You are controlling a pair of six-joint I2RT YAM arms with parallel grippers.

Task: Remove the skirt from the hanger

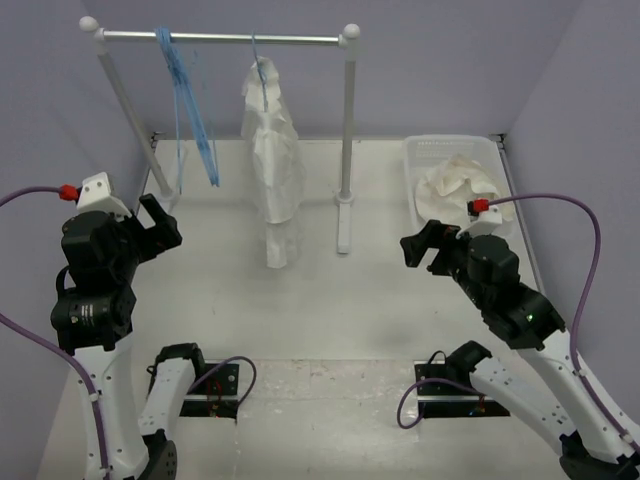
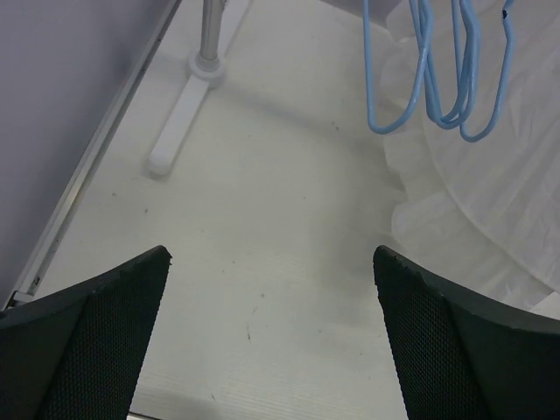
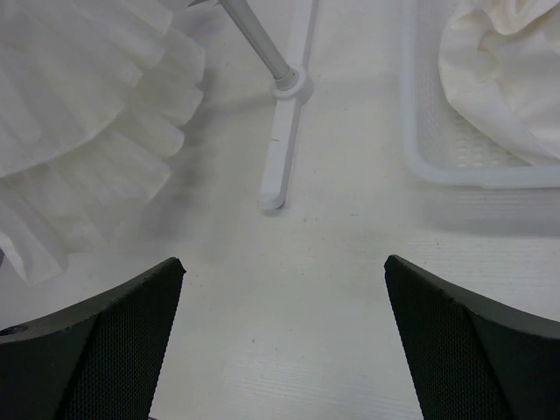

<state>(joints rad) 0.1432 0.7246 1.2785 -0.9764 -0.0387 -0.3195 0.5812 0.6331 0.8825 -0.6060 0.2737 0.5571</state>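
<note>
The white gathered skirt [image 1: 272, 165] hangs from a light-blue wire hanger [image 1: 259, 62] on the rail [image 1: 225, 38], its hem above the table. It also shows in the left wrist view [image 2: 499, 201] and the right wrist view [image 3: 79, 114]. Several empty light-blue hangers [image 1: 192, 105] hang further left on the rail and show in the left wrist view [image 2: 442, 66]. My left gripper [image 1: 160, 222] is open and empty, left of the skirt and apart from it. My right gripper [image 1: 420, 246] is open and empty, right of the skirt.
The rack's right post and foot [image 1: 345, 215] stand between the skirt and my right gripper. The left post foot [image 2: 179, 122] lies by the left wall. A white basket [image 1: 425, 160] at the back right holds a cream cloth [image 1: 455, 185].
</note>
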